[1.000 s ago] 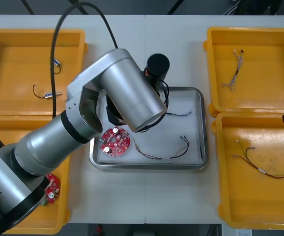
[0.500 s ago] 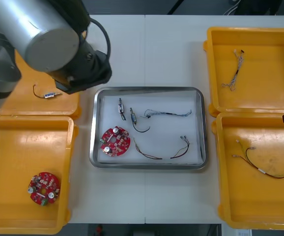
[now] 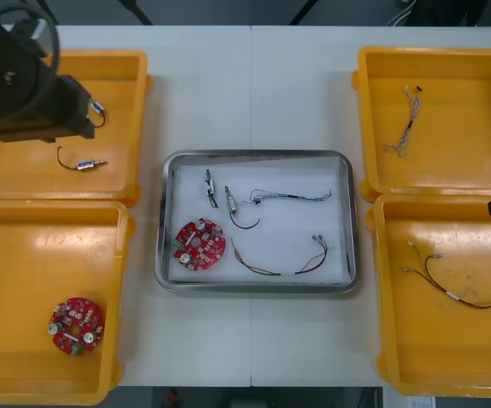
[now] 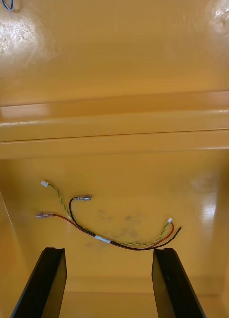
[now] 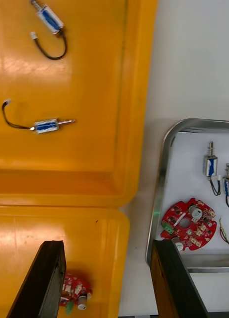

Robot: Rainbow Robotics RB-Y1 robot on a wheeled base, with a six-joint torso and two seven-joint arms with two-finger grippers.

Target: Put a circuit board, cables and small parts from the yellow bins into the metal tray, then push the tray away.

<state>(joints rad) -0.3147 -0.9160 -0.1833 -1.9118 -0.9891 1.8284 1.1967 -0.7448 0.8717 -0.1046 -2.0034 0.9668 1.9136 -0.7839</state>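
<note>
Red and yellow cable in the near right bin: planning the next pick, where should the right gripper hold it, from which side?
Grip the red and yellow cable at its banded middle, where the strands run together; the ends splay apart. Come straight down from above: it lies flat on the yellow bin floor, the open right gripper facing it.

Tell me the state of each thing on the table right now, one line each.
left gripper: open, empty, above the far left yellow bin.
right gripper: open, empty, above a red and yellow cable.
metal tray: loaded, not yet pushed away.
circuit board: flat inside the tray.
small metal parts: two lying inside the tray.
</note>
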